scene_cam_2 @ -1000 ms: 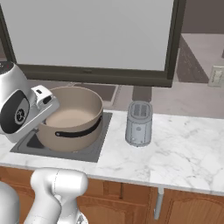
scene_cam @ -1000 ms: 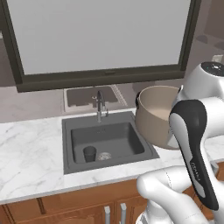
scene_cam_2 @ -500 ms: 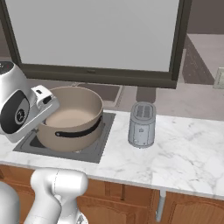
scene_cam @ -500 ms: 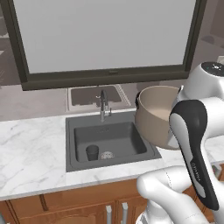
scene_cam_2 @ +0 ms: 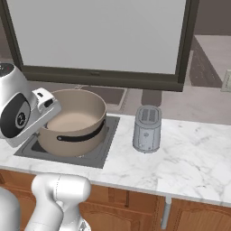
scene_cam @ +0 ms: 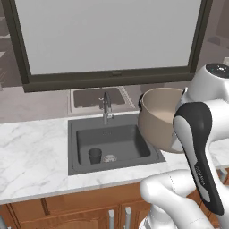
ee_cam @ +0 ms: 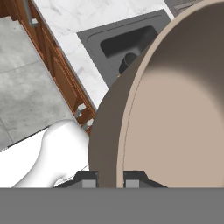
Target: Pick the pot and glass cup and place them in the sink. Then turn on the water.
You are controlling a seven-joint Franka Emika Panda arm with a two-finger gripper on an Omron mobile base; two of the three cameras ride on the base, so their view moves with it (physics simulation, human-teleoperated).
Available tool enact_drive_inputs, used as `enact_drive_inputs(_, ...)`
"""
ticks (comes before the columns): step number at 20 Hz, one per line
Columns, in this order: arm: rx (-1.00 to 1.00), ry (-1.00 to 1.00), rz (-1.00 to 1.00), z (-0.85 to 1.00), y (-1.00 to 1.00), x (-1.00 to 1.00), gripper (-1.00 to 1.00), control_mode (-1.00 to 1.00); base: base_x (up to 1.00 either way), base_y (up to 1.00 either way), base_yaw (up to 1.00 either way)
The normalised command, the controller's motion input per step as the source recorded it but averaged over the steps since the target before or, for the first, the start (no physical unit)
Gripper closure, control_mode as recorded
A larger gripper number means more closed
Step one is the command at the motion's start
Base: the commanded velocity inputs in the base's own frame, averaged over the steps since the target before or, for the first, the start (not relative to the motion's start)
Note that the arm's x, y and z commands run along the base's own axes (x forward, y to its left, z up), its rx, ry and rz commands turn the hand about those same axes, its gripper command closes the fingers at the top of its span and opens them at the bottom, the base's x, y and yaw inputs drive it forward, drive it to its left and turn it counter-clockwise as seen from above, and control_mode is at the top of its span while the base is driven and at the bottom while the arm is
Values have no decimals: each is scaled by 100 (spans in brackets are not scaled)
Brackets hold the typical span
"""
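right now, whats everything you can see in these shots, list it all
pot: one, taupe-grey with a pale inside and a black side handle, held up over the right side of the sink, its rim between the fingertips in the hand view
glass cup: one, dark grey, standing in the sink basin near its front left
sink: one, dark grey, set in the counter
faucet: one, silver, at the sink's back edge, no water running
toaster: one, silver-grey, on the counter right of the sink
counter: one, white marble
window: one, dark frame, behind the sink
cabinets: brown wood, under the counter
gripper: one, dark fingertips either side of the pot's rim
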Motion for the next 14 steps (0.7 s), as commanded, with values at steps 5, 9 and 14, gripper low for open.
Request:
enact_drive_inputs(5, 0, 0, 0, 0, 0, 0, 100, 100, 0, 0, 0)
enact_drive_inputs(9, 0, 0, 0, 0, 0, 0, 100, -100, 0, 0, 0)
enact_drive_inputs(14, 0, 0, 0, -5, 0, 5, 100, -100, 0, 0, 0)
